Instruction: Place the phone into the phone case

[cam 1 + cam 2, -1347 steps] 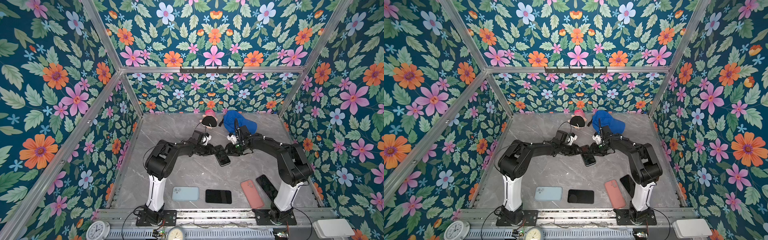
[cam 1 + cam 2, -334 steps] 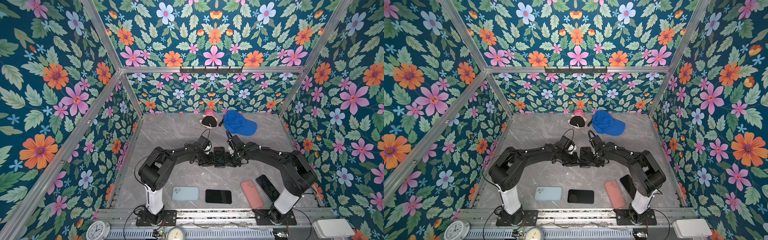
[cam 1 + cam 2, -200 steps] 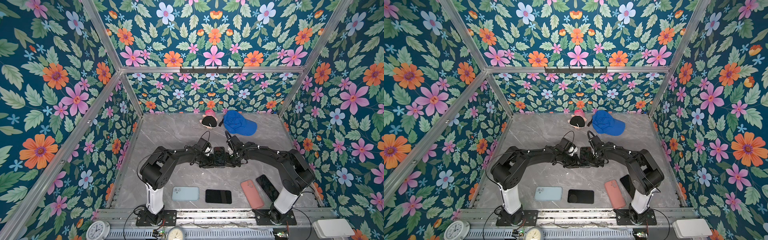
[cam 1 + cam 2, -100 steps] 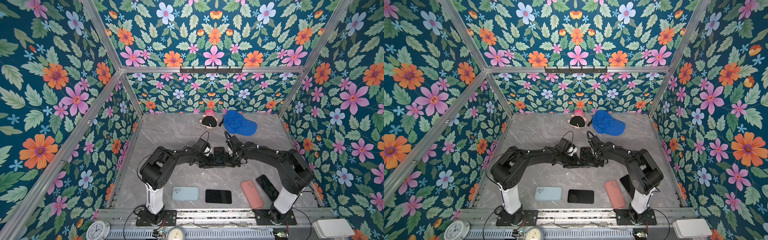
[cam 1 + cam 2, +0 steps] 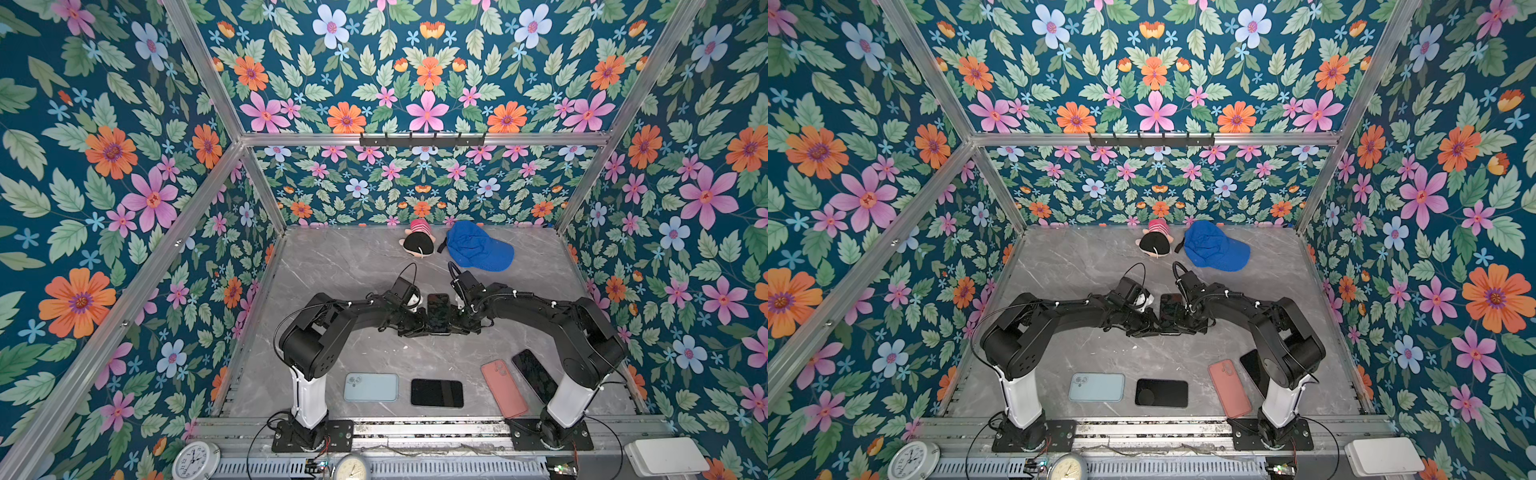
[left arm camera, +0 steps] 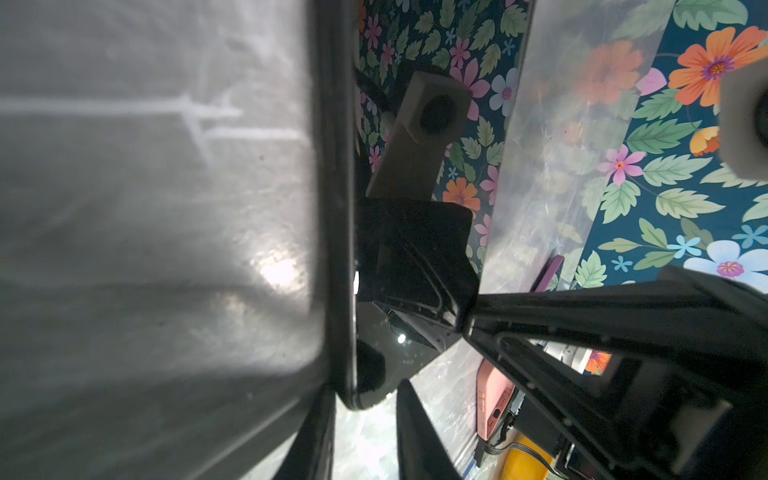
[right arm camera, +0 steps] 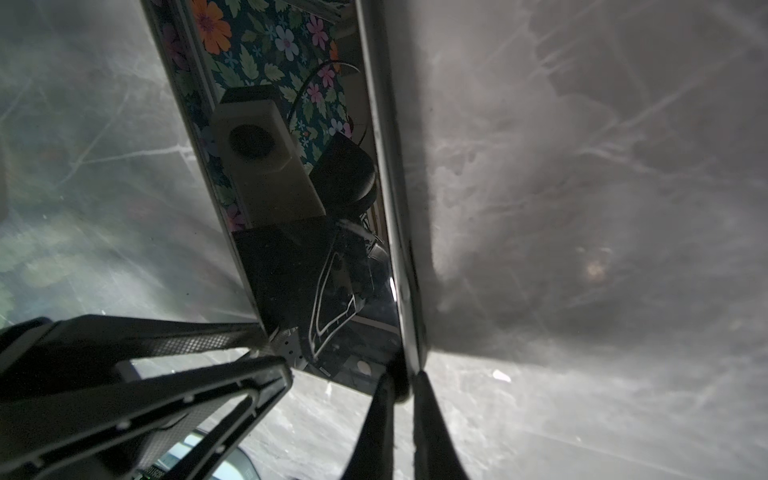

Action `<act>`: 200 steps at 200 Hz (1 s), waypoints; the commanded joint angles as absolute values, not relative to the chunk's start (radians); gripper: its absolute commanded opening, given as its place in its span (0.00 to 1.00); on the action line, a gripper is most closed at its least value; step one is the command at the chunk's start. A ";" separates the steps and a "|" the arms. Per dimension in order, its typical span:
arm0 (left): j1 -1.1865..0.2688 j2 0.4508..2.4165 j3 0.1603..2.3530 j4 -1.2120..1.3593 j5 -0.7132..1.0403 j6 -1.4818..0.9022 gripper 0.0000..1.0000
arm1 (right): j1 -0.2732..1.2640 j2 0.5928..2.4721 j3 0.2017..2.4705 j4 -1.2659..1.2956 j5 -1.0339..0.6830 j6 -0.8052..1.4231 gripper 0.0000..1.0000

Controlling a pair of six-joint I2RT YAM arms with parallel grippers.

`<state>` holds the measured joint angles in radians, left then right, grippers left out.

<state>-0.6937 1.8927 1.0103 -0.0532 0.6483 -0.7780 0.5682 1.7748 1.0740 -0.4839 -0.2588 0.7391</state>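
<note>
- While both arms reach in to mid-table, a blue case (image 5: 371,387) lies flat on the table (image 5: 353,266), well back from the left fingers, toward the arm bases
- The left gripper (image 5: 423,330) is part open around the near left corner of the phone (image 5: 438,309); in the left wrist view one finger (image 6: 419,436) stands off from the glass and its partner sits on the other side of the dark edge
- A toy (image 5: 419,243) lies far beyond the left fingers, by the back wall
- The phone is pinched between the right fingers, screen up, and its free end points away past the fingertips
- In both top views it shows as a dark slab bridging the grippers
- In the right wrist view its glass (image 7: 291,270) mirrors a wrist camera, and a broad shadow spreads on the table beside it
- Whether it is clear of the table I cannot tell
- A black phone (image 5: 436,392) lies flat well behind the fingers, just beside the blue case
- The right gripper (image 5: 455,330) is closed on the phone's near right corner; in the right wrist view its two fingers (image 7: 372,428) stand almost together, with only the phone's thin bright edge between them
- A blue cap (image 5: 478,245) lies far beyond the right fingers, just beside the toy
- A pink case (image 5: 503,388) lies flat and angled, well behind the right fingers
- A dark phone (image 5: 534,376) lies just beside the pink case on its right; in a top view the right arm covers part of the dark phone (image 5: 1252,365)
</note>
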 commanded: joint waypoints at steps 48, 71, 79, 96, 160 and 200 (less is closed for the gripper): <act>-0.698 1.894 0.999 0.001 0.678 -0.776 0.27 | 0.587 1.805 1.069 -0.428 -0.308 0.755 0.08; -0.698 1.893 0.996 0.006 0.680 -0.778 0.27 | 0.587 1.806 1.072 -0.427 -0.306 0.755 0.07; -0.698 1.893 0.993 0.006 0.680 -0.778 0.27 | 0.588 1.807 1.071 -0.428 -0.305 0.755 0.07; -0.698 1.891 0.993 0.008 0.680 -0.778 0.27 | 0.589 1.809 1.071 -0.427 -0.304 0.756 0.06; -0.698 1.889 0.991 0.017 0.681 -0.784 0.27 | 0.592 1.816 1.069 -0.413 -0.311 0.759 0.04; -0.698 1.882 0.989 0.013 0.676 -0.784 0.27 | 0.591 1.811 1.066 -0.418 -0.305 0.755 0.04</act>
